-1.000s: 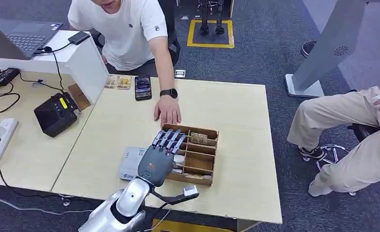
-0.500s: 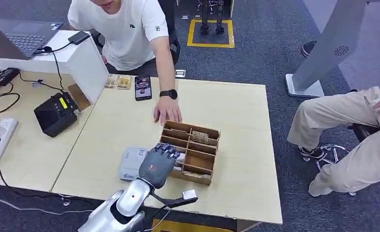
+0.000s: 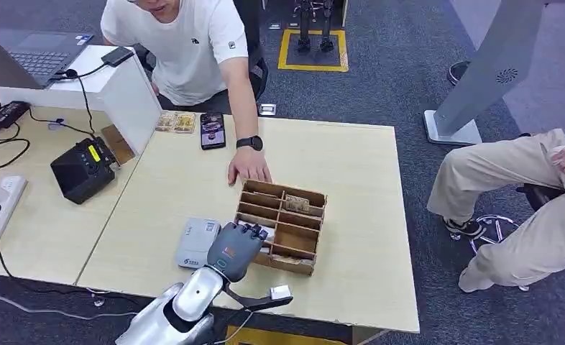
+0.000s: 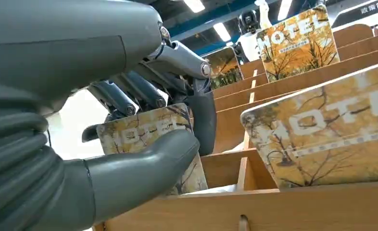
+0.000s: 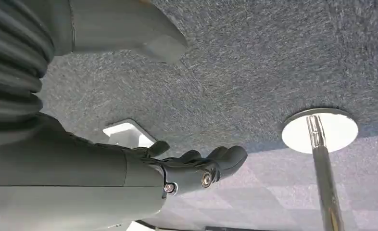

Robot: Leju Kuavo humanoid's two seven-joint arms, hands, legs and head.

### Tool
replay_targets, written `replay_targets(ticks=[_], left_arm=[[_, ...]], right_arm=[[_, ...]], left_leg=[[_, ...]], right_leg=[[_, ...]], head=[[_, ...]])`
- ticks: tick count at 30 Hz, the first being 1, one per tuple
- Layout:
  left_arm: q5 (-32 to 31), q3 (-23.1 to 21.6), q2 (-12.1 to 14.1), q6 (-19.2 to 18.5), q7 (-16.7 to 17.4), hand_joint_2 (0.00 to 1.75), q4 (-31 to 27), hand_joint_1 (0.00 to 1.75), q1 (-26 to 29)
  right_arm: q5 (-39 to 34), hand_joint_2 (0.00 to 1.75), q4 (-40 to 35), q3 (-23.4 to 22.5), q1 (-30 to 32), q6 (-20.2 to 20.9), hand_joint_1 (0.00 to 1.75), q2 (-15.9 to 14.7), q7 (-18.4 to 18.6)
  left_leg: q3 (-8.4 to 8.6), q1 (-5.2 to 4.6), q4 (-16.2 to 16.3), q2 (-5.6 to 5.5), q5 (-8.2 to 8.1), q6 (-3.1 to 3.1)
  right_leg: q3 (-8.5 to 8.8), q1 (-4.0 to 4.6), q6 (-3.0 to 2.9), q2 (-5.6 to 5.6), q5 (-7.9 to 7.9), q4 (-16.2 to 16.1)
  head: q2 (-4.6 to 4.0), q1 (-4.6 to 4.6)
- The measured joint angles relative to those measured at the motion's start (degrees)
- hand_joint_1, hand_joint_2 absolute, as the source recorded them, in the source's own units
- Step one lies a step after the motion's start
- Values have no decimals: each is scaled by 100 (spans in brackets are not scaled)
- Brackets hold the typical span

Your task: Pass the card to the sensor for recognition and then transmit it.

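My left hand (image 3: 233, 249) sits at the near-left corner of the wooden card box (image 3: 298, 241), fingers curled down into a compartment. In the left wrist view the thumb (image 4: 144, 166) and the dark fingers (image 4: 202, 115) pinch a yellow "MOTEL" card (image 4: 141, 132) that stands in the box. More such cards (image 4: 321, 130) stand in the neighbouring slots. The white card sensor (image 3: 195, 243) lies flat on the table just left of the hand. My right hand (image 5: 196, 166) hangs over grey carpet, fingers apart and holding nothing.
A person in a white shirt sits across the table with a hand (image 3: 249, 171) resting by the box's far-left corner. A phone (image 3: 212, 130) lies at the far edge. A black device (image 3: 83, 169) and cables sit on the left table. Another person sits at the right.
My left hand's fingers, stretched out over the box a second ago, have curled down and closed on a card. The hand has moved down a little.
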Motion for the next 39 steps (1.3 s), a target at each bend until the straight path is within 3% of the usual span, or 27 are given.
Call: replay_targets(ticks=[7,11,13,18,28,33,36,37,39], left_arm=[[13,0,7,260,-13,175,0,175,30],[-7,4,7,696,-18,175,0,175,100],[-26,26,4,1035,-13,175,0,175,132],[-79,252,-46,2387,31,175,-24,175,213],[-103,738,-166,2513,-150,175,-781,175,505],[-29,1083,-334,2520,-713,175,-1359,175,663],[495,1522,-648,2520,-1777,175,-1582,175,787],[851,1812,-871,2520,-2551,175,-1598,175,811],[1409,2276,-1225,2520,-3442,175,-1596,175,819]], right_arm=[[4,175,0,0,0,0,0,0,-33],[20,175,2,0,0,0,0,0,-111],[20,175,4,0,0,0,0,0,-144],[0,175,9,0,1,0,0,0,-256],[-2,175,28,0,2,0,0,0,-328],[-2,175,44,0,2,-2,0,0,-334],[-2,175,46,0,2,0,0,0,-334],[-7,175,48,0,2,-2,0,0,-334],[-11,175,50,0,0,0,0,0,-334]], left_leg=[[-1,0,0,0,0,0],[-2,0,0,0,0,0],[-2,0,0,0,0,0],[-2,0,0,0,0,0],[-2,0,0,1,0,0],[-4,0,0,0,0,0],[-4,0,0,0,0,0],[-4,-1,0,-2,0,0],[-4,-1,1,0,0,0]], right_leg=[[0,0,0,0,0,0],[-2,0,0,1,0,0],[-2,0,0,0,0,0],[-2,0,0,0,0,0],[-3,0,0,2,0,0],[-3,0,0,0,0,0],[-3,0,0,0,0,0],[-2,0,0,-2,0,0],[-2,-1,1,0,0,-1]], head=[[0,2],[0,2],[0,2],[0,2],[0,2],[0,2],[0,2],[0,2],[0,2]])
